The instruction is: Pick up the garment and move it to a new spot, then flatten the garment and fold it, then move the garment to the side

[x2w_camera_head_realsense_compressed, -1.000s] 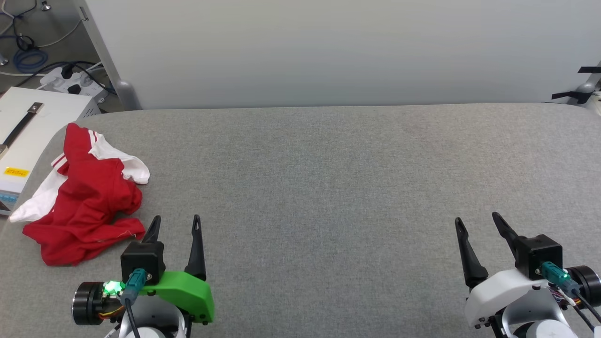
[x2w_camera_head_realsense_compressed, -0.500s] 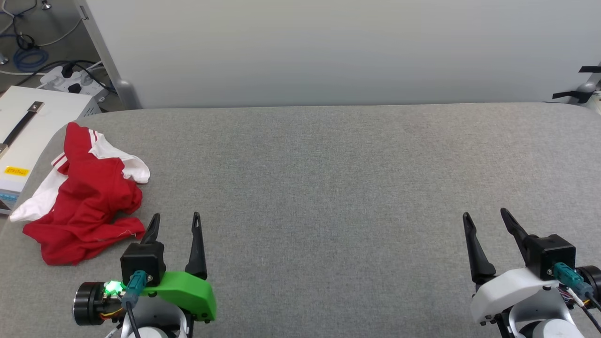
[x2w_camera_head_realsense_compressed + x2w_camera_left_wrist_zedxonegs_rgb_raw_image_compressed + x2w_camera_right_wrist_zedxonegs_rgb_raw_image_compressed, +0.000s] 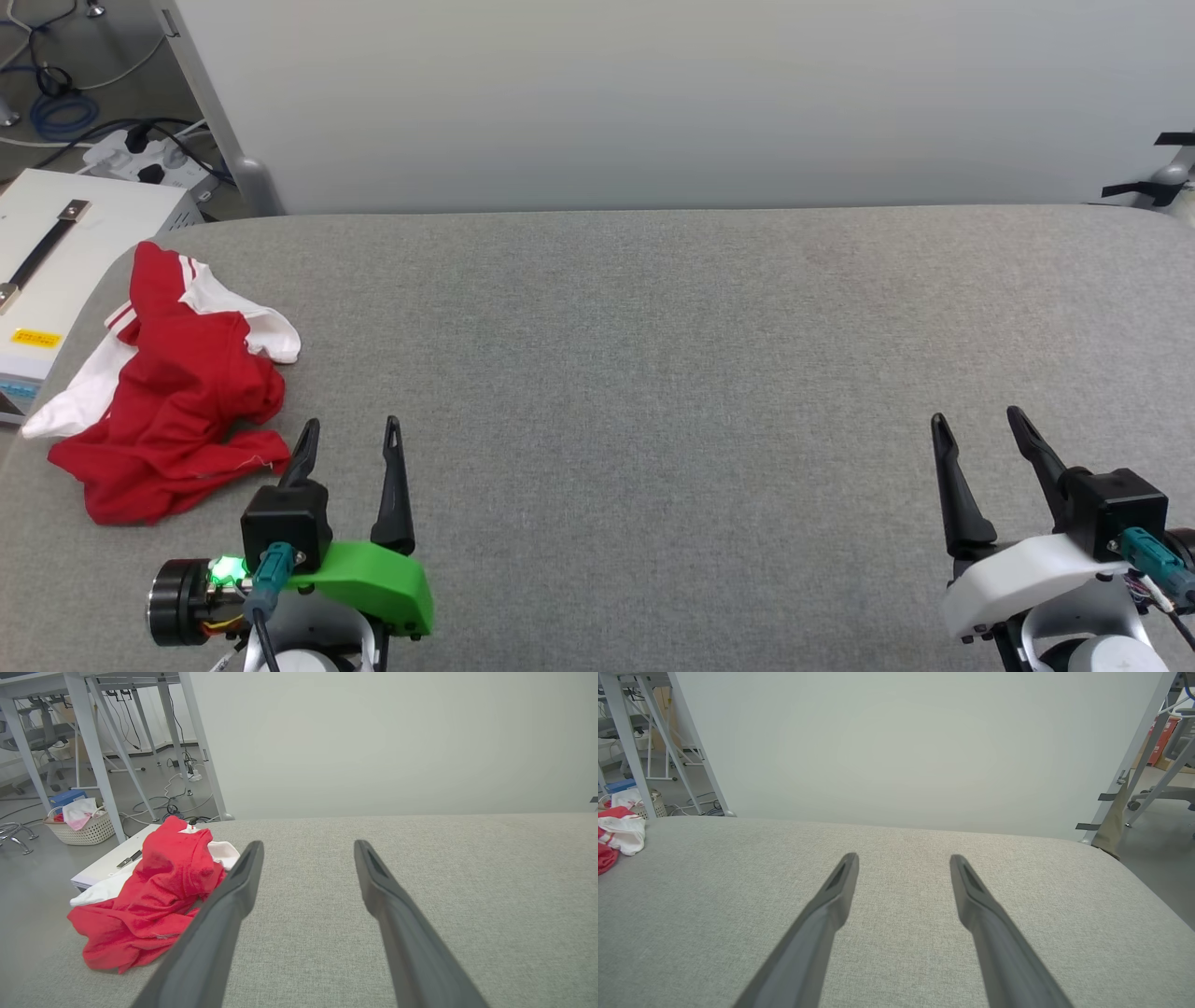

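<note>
The garment, red with white sleeves and stripe trim, lies crumpled at the left end of the grey table; its numerals are hidden. My left gripper hovers open just right of its near edge, empty. In the left wrist view the garment lies left of my left gripper, partly behind one finger. My right gripper stands open and empty at the table's near right. The right wrist view has my right gripper over bare cloth, with the garment at the far left edge.
A pale wall panel rises behind the table. A white box sits off the table's left end, close to the garment. Cables and a power strip lie on the floor. A laundry basket stands by metal frame legs.
My right gripper has drifted to the right and slightly away from me. The left gripper has edged a little upward. The garment has not moved.
</note>
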